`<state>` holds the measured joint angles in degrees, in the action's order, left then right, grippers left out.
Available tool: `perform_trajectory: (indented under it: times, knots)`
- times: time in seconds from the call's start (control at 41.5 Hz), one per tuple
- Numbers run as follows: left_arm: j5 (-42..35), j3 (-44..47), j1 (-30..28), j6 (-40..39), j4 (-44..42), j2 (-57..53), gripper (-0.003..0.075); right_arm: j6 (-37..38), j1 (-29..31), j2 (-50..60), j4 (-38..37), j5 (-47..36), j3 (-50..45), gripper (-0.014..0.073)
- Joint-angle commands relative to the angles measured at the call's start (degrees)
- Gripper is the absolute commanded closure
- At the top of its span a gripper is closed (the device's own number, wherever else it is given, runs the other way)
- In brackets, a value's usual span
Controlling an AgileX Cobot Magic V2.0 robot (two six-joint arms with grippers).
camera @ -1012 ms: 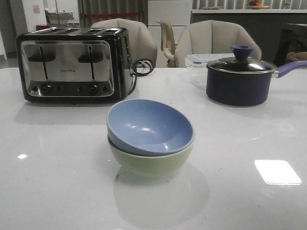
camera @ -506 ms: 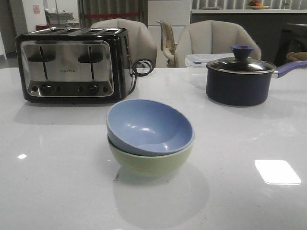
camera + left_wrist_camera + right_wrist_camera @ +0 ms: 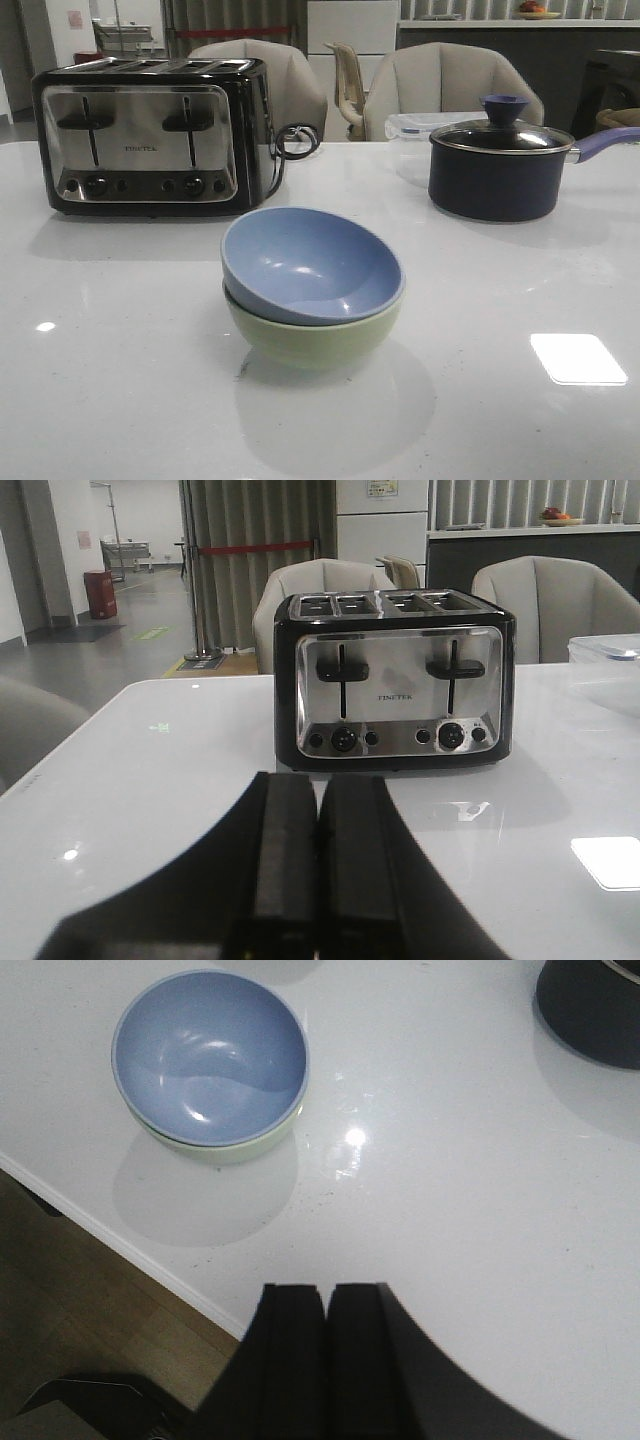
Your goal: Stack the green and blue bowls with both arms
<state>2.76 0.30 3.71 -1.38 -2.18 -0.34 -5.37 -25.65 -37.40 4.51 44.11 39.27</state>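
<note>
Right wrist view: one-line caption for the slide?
Shut right gripper above the table edge, apart from the blue bowl nested in the green bowl.

The blue bowl point(image 3: 312, 264) sits nested in the green bowl point(image 3: 315, 338), tilted so its opening faces forward and a little to the right, and the pair stands near the middle of the white table point(image 3: 120, 380). Behind them to the left is a black and chrome toaster point(image 3: 152, 134) with its cord point(image 3: 292, 142) coiled just beside it. Well apart on the right stands a dark saucepan point(image 3: 498, 172) with a glass lid point(image 3: 502, 136) and a purple handle point(image 3: 605, 143), and chairs point(image 3: 450, 84) line the table's far edge.
</note>
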Motion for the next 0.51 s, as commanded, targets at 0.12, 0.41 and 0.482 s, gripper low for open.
perform_trajectory:
  times: [0.12,0.41,0.482]
  knots:
    - [-4.98,0.38,0.14,-0.55,0.28,-1.05,0.0622,-0.44,0.2,0.31,-0.33,-3.46,1.45,0.0558]
    - [-4.98,0.38,1.21,-0.55,0.28,-1.05,0.0622,-0.44,0.2,0.31,-0.33,-3.46,1.45,0.0558]
    - [-4.98,0.38,1.21,-0.55,0.28,-0.92,0.0622,-0.44,0.2,0.31,-0.33,-3.46,1.45,0.0558]
